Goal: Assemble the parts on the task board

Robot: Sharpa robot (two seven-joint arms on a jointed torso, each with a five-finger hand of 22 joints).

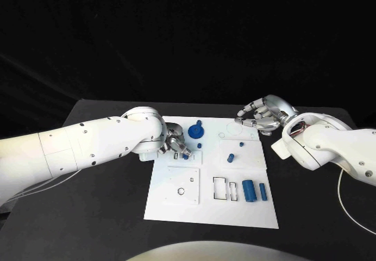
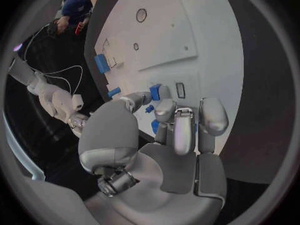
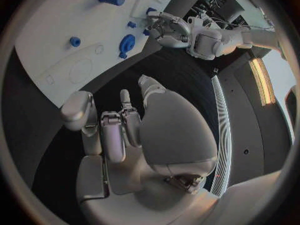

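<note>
Now blue parts (image 1: 249, 190) in board (image 1: 176, 209) slots.

No readable text, label, brand, number or sign appeared anywhere: the task board (image 1: 176, 206) carried only outlines, and the surface (image 1: 94, 217) was unmarked.

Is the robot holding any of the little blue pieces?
Cannot tell for the left robot hand: its fingers touch a small blue part. The right robot hand holds nothing.

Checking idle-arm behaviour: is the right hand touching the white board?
No: in the head view the right hand sits past the board's far right corner, holding nothing.
</note>
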